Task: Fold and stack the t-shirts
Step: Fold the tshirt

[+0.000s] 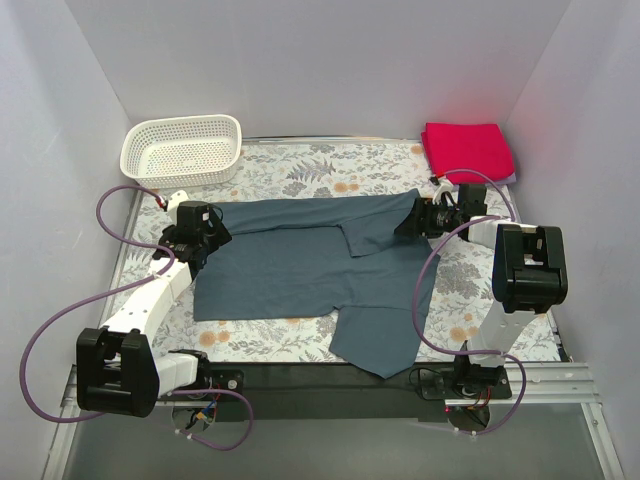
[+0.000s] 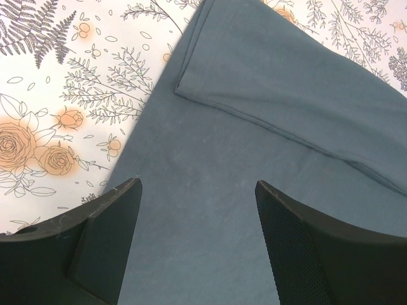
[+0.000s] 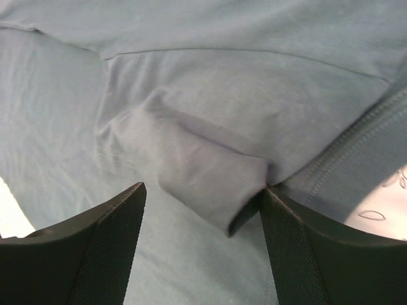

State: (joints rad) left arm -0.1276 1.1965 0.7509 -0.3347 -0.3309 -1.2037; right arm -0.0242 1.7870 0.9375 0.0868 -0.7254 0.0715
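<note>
Lying flat on the bench (image 1: 300,180), the blue-grey t-shirt (image 1: 300,270) runs from its hem under the left hand (image 1: 213,233) to its collar under the right hand (image 1: 412,222). Both hands are spread. Only the right wrist view shows a raised fold between its fingers (image 3: 299,254), touching one. A folded red t-shirt (image 1: 467,148) sits beyond the right hand.

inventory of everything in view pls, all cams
slate blue-grey t-shirt: 1, spread across mid-table, partly folded, one corner hanging over the near edge
red t-shirt: 1, folded, far right corner
basket: 1, white plastic lattice, far left corner, nothing in it
table cover: 1, white with grey and orange floral print, under everything
cables: purple, looped along each arm
left arm: 1, white and black, near left
right arm: 1, white and black, near right
left gripper: black, open, over the shirt's left edge
right gripper: black, open, astride a raised fold at the shirt's right end
</note>
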